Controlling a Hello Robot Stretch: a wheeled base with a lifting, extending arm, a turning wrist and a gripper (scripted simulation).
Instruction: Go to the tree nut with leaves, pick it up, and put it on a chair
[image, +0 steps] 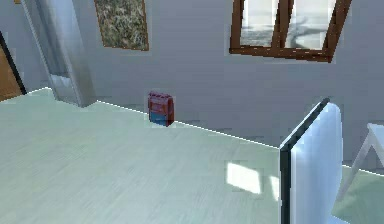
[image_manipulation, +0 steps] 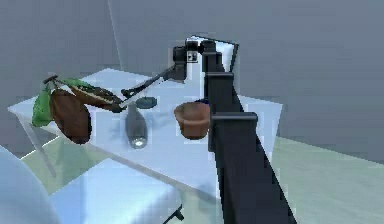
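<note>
In the arm side view a big brown nut (image_manipulation: 70, 115) with green leaves (image_manipulation: 42, 106) and a twig shows at the left end of a white table (image_manipulation: 180, 150). The dark arm (image_manipulation: 235, 150) rises from the bottom edge. My gripper (image_manipulation: 128, 95) reaches left over the table, and its thin fingers (image_manipulation: 150, 80) end at the nut's right side. I cannot tell whether the gripper holds anything. A white chair (image_manipulation: 95, 195) stands in front of the table at the lower left. Another white chair (image: 315, 165) shows at the forward view's right.
On the table stand a grey bottle-like thing (image_manipulation: 135, 128), a brown pot (image_manipulation: 193, 117) and a dark flat disc (image_manipulation: 148, 101). Ahead, a red and blue box (image: 160, 107) sits at the wall's foot, below a picture (image: 122, 22) and a window (image: 290, 25).
</note>
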